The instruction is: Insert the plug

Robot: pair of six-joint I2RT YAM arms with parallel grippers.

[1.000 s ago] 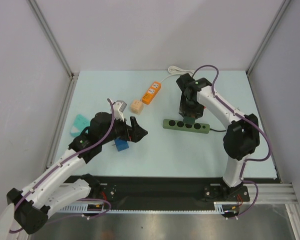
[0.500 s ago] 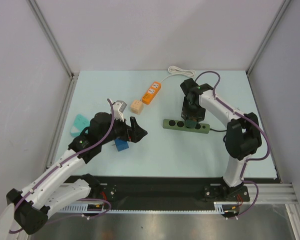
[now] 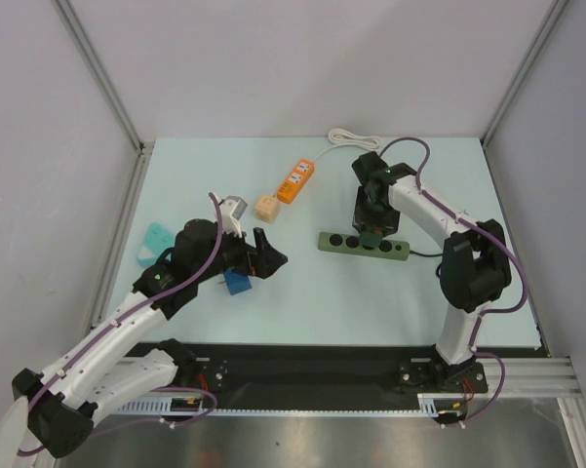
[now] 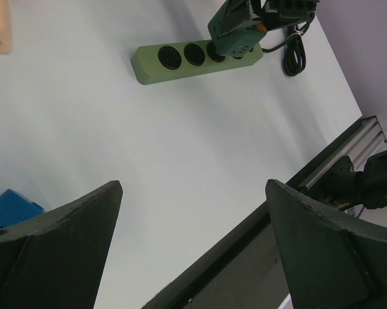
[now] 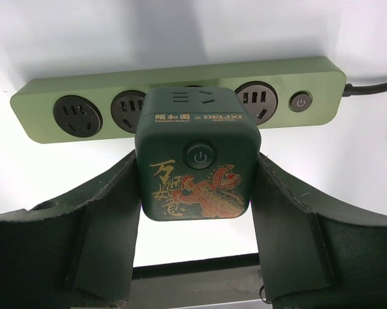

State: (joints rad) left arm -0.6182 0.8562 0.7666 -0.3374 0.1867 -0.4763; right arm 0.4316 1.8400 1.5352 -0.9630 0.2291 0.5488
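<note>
Top view: right hand (image 3: pixel 371 232) over green power strip (image 3: pixel 343 241) on worktop (image 3: pixel 302 292). Left hand (image 3: pixel 270 255) well apart, spread wide, holding nothing.

Left wrist view: plug cube (image 4: pixel 234 31) sits on strip at a middle hole.

Right wrist view: right hand squeezes cube on both sides. Cannot tell if pins are fully in. Best way: push straight down, keep cube flat, no tilt.

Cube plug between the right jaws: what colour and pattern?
Dark green cube plug, red-gold dragon and gold characters on its face; right wrist view shows it best.
</note>
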